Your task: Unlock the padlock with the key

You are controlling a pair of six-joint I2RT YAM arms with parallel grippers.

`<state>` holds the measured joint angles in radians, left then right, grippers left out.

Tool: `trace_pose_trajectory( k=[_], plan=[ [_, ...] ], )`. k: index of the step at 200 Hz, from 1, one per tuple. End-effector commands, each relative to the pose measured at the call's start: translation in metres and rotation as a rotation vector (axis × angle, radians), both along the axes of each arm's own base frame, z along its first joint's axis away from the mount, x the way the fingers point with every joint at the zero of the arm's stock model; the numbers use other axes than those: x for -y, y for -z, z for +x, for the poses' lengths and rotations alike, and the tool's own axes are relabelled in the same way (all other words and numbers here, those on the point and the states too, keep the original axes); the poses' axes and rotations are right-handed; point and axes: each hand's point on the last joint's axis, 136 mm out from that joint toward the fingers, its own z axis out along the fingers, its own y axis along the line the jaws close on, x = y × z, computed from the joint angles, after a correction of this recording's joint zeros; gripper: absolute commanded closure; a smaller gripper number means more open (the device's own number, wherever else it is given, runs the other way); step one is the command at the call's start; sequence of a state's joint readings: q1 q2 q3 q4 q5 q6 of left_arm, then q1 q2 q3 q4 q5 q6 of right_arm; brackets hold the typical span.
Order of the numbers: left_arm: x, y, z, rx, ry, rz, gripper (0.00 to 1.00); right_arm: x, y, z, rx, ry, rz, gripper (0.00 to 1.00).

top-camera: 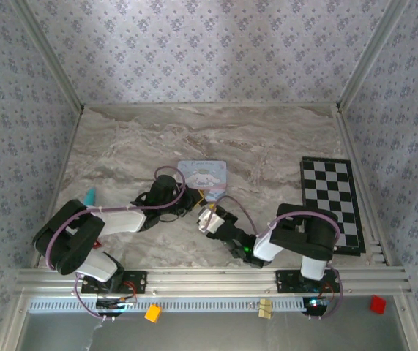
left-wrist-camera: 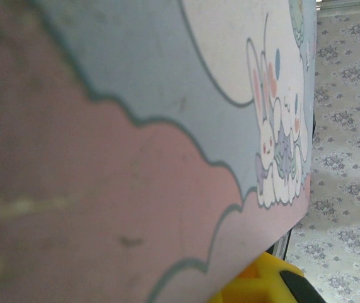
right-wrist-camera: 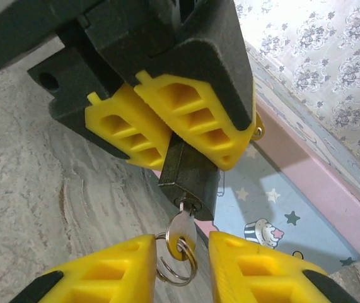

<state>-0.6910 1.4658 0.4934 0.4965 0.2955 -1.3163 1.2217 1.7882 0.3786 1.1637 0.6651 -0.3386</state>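
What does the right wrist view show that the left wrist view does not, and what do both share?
Right wrist view: the padlock clamped in the left gripper, the key in its keyhole, the right gripper open around the key, and the marble table. Left wrist view: the cartoon rabbit printed on the tin, seen very close. Both: the pale blue and pink tin, the left gripper's yellow fingers, and the flowered wallpaper.

Cartoon-printed tin [left-wrist-camera: 167, 126] looms close — blurred, seemingly touching the yellow fingertip [left-wrist-camera: 255, 287]
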Motion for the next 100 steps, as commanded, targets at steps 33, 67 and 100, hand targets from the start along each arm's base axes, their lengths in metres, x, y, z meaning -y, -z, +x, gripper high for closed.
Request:
trace_pose_trajectory(
  k=[33,67,100],
  plan=[
    [0.0010,-0.0203,0.0072,0.057,-0.008,-0.038,1.00,-0.0043,-0.0066,0.0080,0.024,0.039,0.030,0.79],
    [0.0009,-0.0216,0.0073,0.064,-0.008,-0.042,1.00,-0.0019,-0.0057,0.0098,0.020,0.057,0.037,0.87],
    [-0.0001,-0.0221,0.0072,0.075,-0.009,-0.040,1.00,-0.0007,-0.0055,0.0110,0.003,0.066,0.055,0.94]
  ],
)
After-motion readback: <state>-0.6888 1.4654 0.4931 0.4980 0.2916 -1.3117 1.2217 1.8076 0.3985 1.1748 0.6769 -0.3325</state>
